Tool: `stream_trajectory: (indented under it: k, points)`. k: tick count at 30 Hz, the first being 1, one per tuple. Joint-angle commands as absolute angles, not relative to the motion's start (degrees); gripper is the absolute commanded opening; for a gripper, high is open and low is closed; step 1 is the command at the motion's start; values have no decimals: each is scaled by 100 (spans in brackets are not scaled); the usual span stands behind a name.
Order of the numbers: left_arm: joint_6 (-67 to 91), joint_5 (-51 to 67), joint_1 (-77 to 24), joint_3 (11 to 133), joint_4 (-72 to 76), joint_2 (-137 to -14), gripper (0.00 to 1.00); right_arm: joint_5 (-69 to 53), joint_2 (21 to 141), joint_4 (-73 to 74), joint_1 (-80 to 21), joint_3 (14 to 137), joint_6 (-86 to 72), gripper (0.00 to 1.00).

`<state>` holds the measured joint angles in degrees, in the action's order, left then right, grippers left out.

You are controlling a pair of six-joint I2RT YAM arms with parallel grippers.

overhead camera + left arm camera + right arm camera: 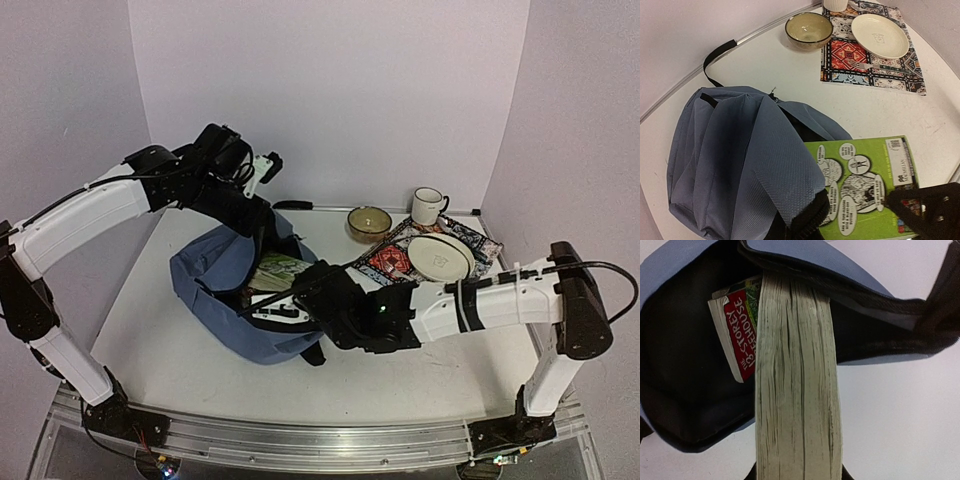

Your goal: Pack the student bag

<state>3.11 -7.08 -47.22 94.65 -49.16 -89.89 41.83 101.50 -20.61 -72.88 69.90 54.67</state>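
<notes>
The slate-blue student bag lies on the white table with its mouth open toward the right. My left gripper is shut on the bag's upper rim and holds the fabric up. My right gripper is shut on a thick book with a green cover and sits at the bag's mouth. The book's page edge points into the opening, partly under the rim. A second book with a red spine lies inside the bag. The right gripper shows as a black shape in the left wrist view.
A patterned placemat lies right of the bag with a cream plate and a fork on it. A brown bowl and a white mug stand behind it. A black strap trails toward the back wall.
</notes>
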Motion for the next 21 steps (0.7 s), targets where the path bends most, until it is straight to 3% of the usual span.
stream_trajectory:
  k: [1, 21]
  points:
    - [492, -111, -4764, 9917, -4474, -8729, 0, 4627, 10485, -2813, -7308, 7489, 5786, 0]
    - [990, 1589, -4773, 10085, -4338, -8787, 0, 5300, 12599, -2845, -6936, 9236, 5645, 0]
